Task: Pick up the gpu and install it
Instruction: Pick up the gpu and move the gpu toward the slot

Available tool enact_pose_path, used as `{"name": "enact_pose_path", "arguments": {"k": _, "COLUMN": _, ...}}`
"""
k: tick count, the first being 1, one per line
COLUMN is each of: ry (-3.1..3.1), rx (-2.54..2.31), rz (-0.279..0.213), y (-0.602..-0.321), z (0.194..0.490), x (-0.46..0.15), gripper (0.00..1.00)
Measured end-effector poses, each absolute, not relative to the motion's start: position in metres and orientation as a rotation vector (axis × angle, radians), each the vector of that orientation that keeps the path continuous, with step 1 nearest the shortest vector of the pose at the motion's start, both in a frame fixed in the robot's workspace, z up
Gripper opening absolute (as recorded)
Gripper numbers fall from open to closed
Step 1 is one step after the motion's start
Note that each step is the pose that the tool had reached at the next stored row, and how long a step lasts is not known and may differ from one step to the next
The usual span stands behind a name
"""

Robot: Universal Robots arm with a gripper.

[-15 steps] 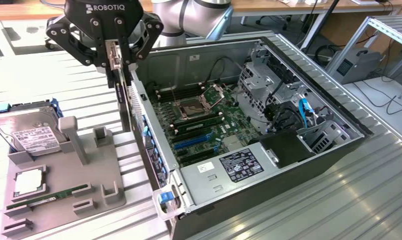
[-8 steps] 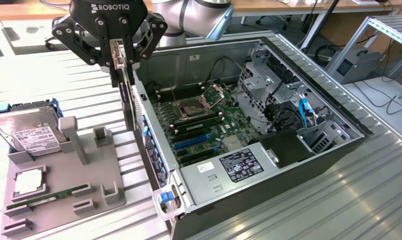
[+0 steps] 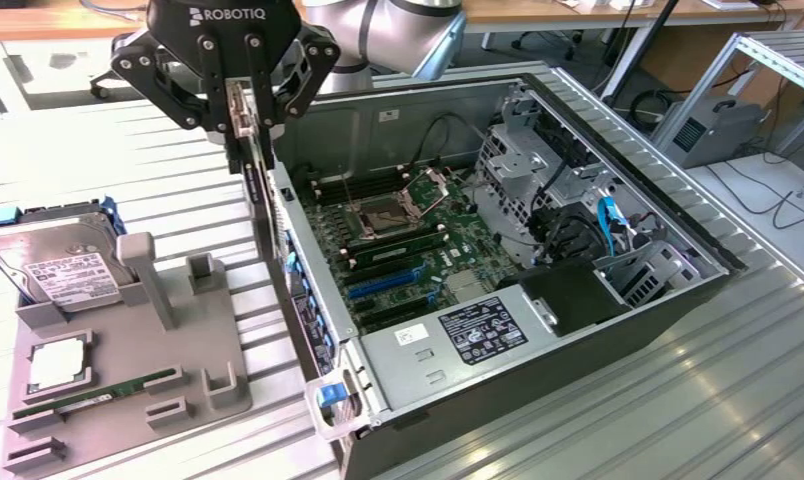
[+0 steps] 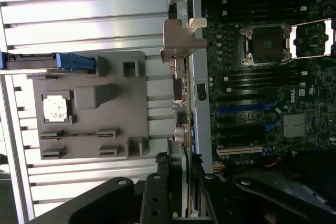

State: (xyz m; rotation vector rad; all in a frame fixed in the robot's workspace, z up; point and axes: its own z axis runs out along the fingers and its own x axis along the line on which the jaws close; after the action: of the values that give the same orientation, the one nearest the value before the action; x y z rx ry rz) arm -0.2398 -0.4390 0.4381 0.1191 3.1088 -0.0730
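Now my gripper [image 3: 241, 120] is clamped on the gpu [image 3: 261, 210], hanging edge-down, seemingly just over the case wall [image 3: 285, 215]. I'd hold it plumb, with its bracket [image 4: 178, 40] clearing that wall.

Bright even light, glare on metal table [image 3: 642, 400], shadowed case [image 3: 389, 130] interior

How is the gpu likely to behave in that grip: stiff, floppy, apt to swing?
The gpu is probably stiff: it hangs straight and edge-on below the hand. Pinched near one end, it could pivot if it touches the computer case. Its thin bare board likely dislikes side loads.
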Motion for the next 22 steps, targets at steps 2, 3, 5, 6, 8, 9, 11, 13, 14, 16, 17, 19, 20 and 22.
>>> {"name": "enact_pose_path", "arguments": {"k": 2, "ry": 3.109, "rx": 0.119, "rz": -0.073, "y": -0.439, "z": 0.438, "x": -0.239, "gripper": 0.27}}
{"name": "enact_pose_path", "arguments": {"k": 3, "ry": 3.109, "rx": 0.119, "rz": -0.073, "y": -0.439, "z": 0.438, "x": -0.238, "gripper": 0.27}}
{"name": "enact_pose_path", "arguments": {"k": 5, "ry": 3.109, "rx": 0.119, "rz": -0.073, "y": -0.439, "z": 0.438, "x": -0.237, "gripper": 0.27}}
{"name": "enact_pose_path", "arguments": {"k": 6, "ry": 3.109, "rx": 0.119, "rz": -0.073, "y": -0.439, "z": 0.438, "x": -0.236, "gripper": 0.27}}
{"name": "enact_pose_path", "arguments": {"k": 8, "ry": 3.109, "rx": 0.119, "rz": -0.073, "y": -0.439, "z": 0.438, "x": -0.235, "gripper": 0.27}}
{"name": "enact_pose_path", "arguments": {"k": 9, "ry": 3.109, "rx": 0.119, "rz": -0.073, "y": -0.439, "z": 0.438, "x": -0.234, "gripper": 0.27}}
{"name": "enact_pose_path", "arguments": {"k": 11, "ry": 3.109, "rx": 0.119, "rz": -0.073, "y": -0.439, "z": 0.438, "x": -0.233, "gripper": 0.27}}
{"name": "enact_pose_path", "arguments": {"k": 13, "ry": 3.109, "rx": 0.119, "rz": -0.074, "y": -0.439, "z": 0.438, "x": -0.232, "gripper": 0.27}}
{"name": "enact_pose_path", "arguments": {"k": 14, "ry": 3.109, "rx": 0.119, "rz": -0.074, "y": -0.439, "z": 0.438, "x": -0.231, "gripper": 0.27}}
{"name": "enact_pose_path", "arguments": {"k": 16, "ry": 3.109, "rx": 0.119, "rz": -0.074, "y": -0.439, "z": 0.438, "x": -0.230, "gripper": 0.27}}
{"name": "enact_pose_path", "arguments": {"k": 17, "ry": 3.109, "rx": 0.119, "rz": -0.074, "y": -0.439, "z": 0.438, "x": -0.229, "gripper": 0.27}}
{"name": "enact_pose_path", "arguments": {"k": 19, "ry": 3.109, "rx": 0.119, "rz": -0.074, "y": -0.439, "z": 0.438, "x": -0.228, "gripper": 0.27}}
{"name": "enact_pose_path", "arguments": {"k": 20, "ry": 3.109, "rx": 0.119, "rz": -0.074, "y": -0.439, "z": 0.438, "x": -0.228, "gripper": 0.27}}
{"name": "enact_pose_path", "arguments": {"k": 22, "ry": 3.109, "rx": 0.119, "rz": -0.075, "y": -0.439, "z": 0.438, "x": -0.227, "gripper": 0.27}}
